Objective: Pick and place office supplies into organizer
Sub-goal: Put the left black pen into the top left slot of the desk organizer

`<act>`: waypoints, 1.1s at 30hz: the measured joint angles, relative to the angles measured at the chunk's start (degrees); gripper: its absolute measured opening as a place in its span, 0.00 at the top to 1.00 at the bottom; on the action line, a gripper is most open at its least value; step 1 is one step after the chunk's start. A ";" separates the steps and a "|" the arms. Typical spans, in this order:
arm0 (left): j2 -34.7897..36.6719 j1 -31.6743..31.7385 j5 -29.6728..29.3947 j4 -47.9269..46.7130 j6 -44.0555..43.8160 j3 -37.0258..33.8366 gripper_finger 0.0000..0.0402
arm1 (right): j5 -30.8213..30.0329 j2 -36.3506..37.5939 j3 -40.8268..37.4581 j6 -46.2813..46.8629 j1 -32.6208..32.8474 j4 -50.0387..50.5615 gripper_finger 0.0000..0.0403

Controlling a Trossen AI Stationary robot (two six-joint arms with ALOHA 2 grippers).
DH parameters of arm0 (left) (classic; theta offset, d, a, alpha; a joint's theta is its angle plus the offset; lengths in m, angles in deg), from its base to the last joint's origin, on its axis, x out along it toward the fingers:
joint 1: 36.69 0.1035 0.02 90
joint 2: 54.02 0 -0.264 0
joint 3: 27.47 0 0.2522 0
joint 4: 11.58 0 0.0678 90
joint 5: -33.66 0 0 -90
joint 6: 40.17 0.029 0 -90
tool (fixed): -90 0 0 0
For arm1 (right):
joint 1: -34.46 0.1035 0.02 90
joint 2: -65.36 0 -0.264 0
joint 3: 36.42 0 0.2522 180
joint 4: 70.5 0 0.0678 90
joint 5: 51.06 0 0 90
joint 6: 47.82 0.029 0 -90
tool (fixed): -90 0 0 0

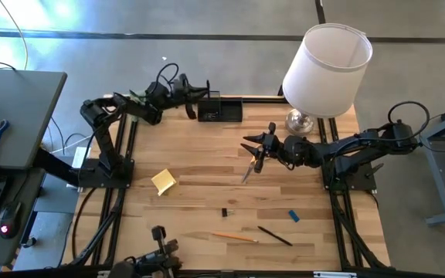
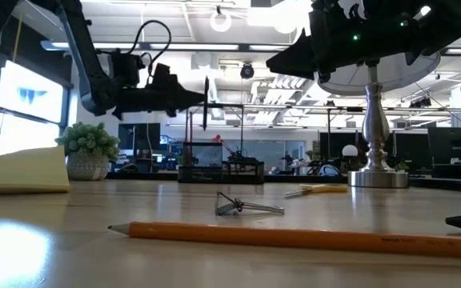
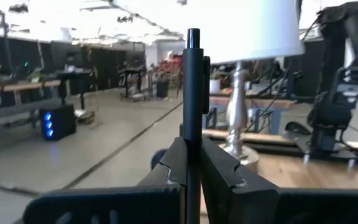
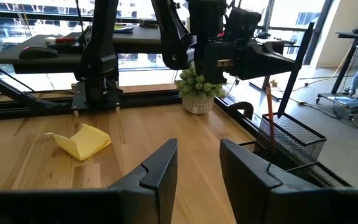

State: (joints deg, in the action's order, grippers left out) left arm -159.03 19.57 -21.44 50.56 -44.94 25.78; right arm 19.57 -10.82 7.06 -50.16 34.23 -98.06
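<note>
step: placing a pen, left arm at the organizer (image 1: pixel 220 107) at the far edge, left of the lamp (image 1: pixel 327 69)
left gripper (image 1: pixel 195 96): clamped on a black pen (image 3: pixel 193 93), pen upright between the fingers (image 3: pixel 222 171), hanging just beside or over the organizer's left end; which compartment, cannot tell
right gripper (image 4: pixel 197 163): fingers apart, nothing between them, hovering mid-table above the scissors (image 1: pixel 249 168)
organizer contents: one orange pencil (image 4: pixel 270 118) standing in the mesh cup, seen from right wrist view
loose supplies: sticky pad (image 1: pixel 164 181) left of centre; clip (image 1: pixel 225 211), blue block (image 1: pixel 293 215), pencil (image 1: pixel 234 237) and second pen (image 1: pixel 274 235) along the near side
progress: early, most items not yet in
next, left: line pen tip over the cup, lower, release; needs pen kept vertical and clear of the pencil already there
next, right: likely drop onto scissors handles; flat on wood, so a low, square approach
risk: pen tip catching the mesh rim, tipping the organizer
</note>
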 joint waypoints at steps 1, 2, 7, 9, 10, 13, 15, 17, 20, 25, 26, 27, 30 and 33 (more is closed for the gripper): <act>0.02 -0.29 0.00 0.35 0.00 0.04 0.99 | 0.02 0.00 0.00 0.14 0.03 0.01 0.72; 0.01 -0.50 0.10 0.72 -0.06 0.04 0.99 | 0.04 0.00 0.00 0.43 0.04 0.10 0.72; 0.04 0.75 0.33 2.91 -1.74 0.08 0.99 | 0.07 0.00 0.00 0.64 0.04 1.27 0.72; 0.15 1.86 0.86 3.70 -2.84 0.08 0.99 | 0.07 0.00 0.00 0.65 0.04 1.96 0.72; 0.28 2.65 1.09 3.81 -3.40 0.08 0.99 | 0.05 0.00 0.00 0.83 0.14 2.28 0.72; 0.89 5.43 2.67 4.08 -4.81 0.13 0.99 | 0.04 0.00 0.00 0.91 0.59 3.13 0.72; 0.88 7.17 3.80 3.70 -5.54 0.17 0.99 | 0.05 0.00 0.00 0.91 0.92 3.34 0.72; 0.87 8.32 4.06 1.68 -5.08 0.17 0.99 | 0.04 0.00 0.00 0.89 1.05 3.32 0.72; 0.87 8.29 4.11 -2.50 -0.92 0.17 0.99 | 0.04 0.00 0.00 0.89 1.05 3.24 0.72; 0.87 6.06 3.94 -6.10 6.18 0.17 0.99 | 0.02 0.00 0.00 0.89 1.05 2.55 0.72; 0.87 5.49 3.91 -6.05 6.79 0.17 0.99 | 0.02 0.00 0.00 0.89 1.05 2.20 0.72; 0.87 4.96 3.64 -6.03 7.37 0.17 0.99 | 0.02 0.00 0.00 0.89 1.05 1.93 0.72; 0.87 3.36 0.69 -8.12 9.54 0.17 0.99 | 0.02 0.00 0.00 0.87 1.05 1.57 0.72; 0.87 2.12 -4.53 -12.41 13.02 0.17 0.99 | 0.02 0.00 0.00 0.89 1.05 1.60 0.72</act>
State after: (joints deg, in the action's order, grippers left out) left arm -158.16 21.69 -25.98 38.15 -31.92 25.95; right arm 19.59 -10.82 7.06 -49.27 35.28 -96.45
